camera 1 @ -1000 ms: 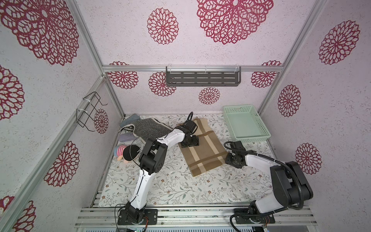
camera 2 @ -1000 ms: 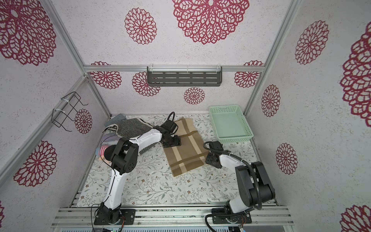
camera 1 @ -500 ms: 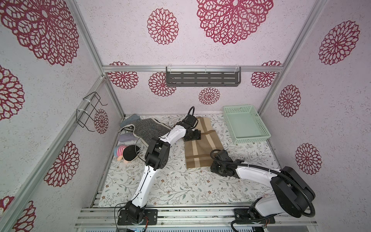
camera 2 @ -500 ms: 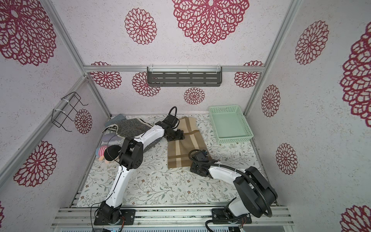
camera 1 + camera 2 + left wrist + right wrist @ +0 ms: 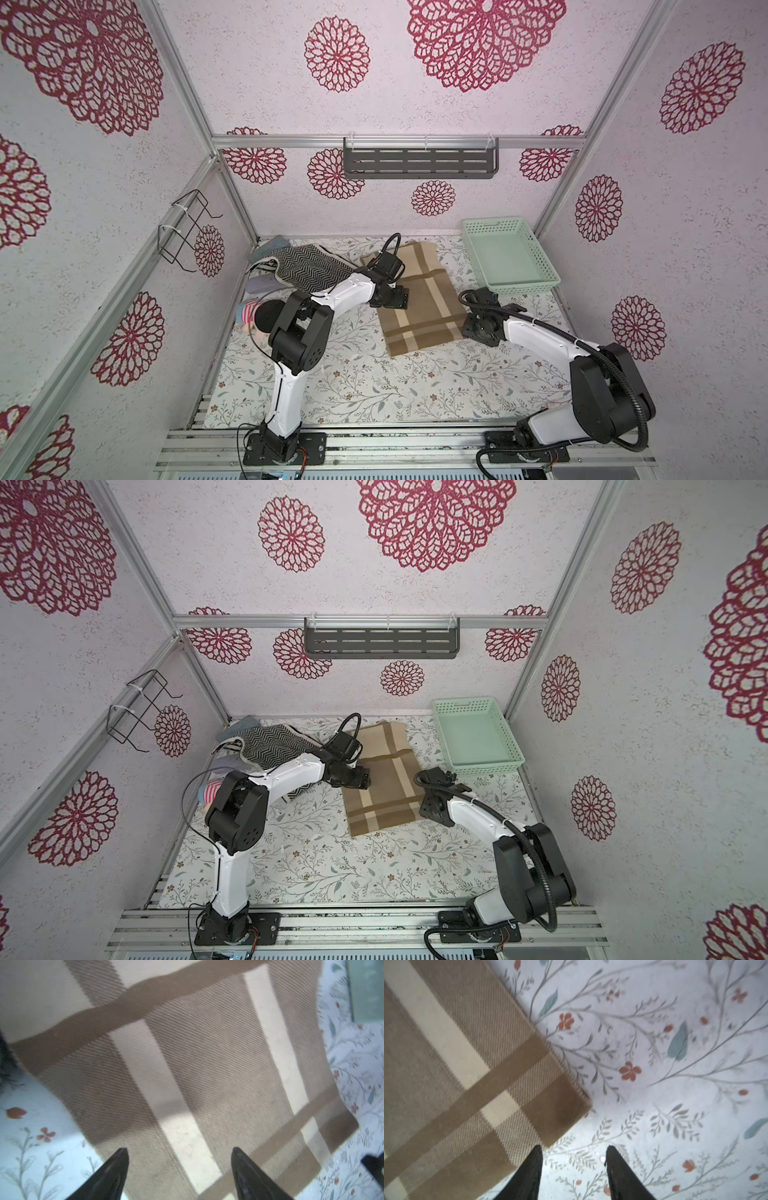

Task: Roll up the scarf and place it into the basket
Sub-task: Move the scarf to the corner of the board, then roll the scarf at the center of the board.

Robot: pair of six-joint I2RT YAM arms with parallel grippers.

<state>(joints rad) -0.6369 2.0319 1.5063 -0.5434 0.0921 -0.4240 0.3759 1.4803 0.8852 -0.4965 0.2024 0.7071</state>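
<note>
The scarf (image 5: 419,299) (image 5: 382,783) is a tan and cream plaid cloth lying flat in the middle of the table, seen in both top views. My left gripper (image 5: 400,298) (image 5: 178,1151) hovers open over the scarf's left part, with only fabric (image 5: 207,1064) below it. My right gripper (image 5: 471,332) (image 5: 574,1148) stands open just off the scarf's near right corner (image 5: 560,1109), above bare floral cloth and holding nothing. The mint-green basket (image 5: 540,266) (image 5: 505,746) sits empty at the back right.
A black-and-white herringbone cloth (image 5: 307,268), other cloths and a doll in a striped (image 5: 248,311) top are piled at the back left under my left arm. A dark grey shelf (image 5: 419,162) hangs on the back wall and a black wire rack (image 5: 187,232) on the left wall.
My right gripper swung left to the scarf's near edge, then came back to its near right corner, jaws a little wider. My left gripper moved slightly back, then forward over the scarf.
</note>
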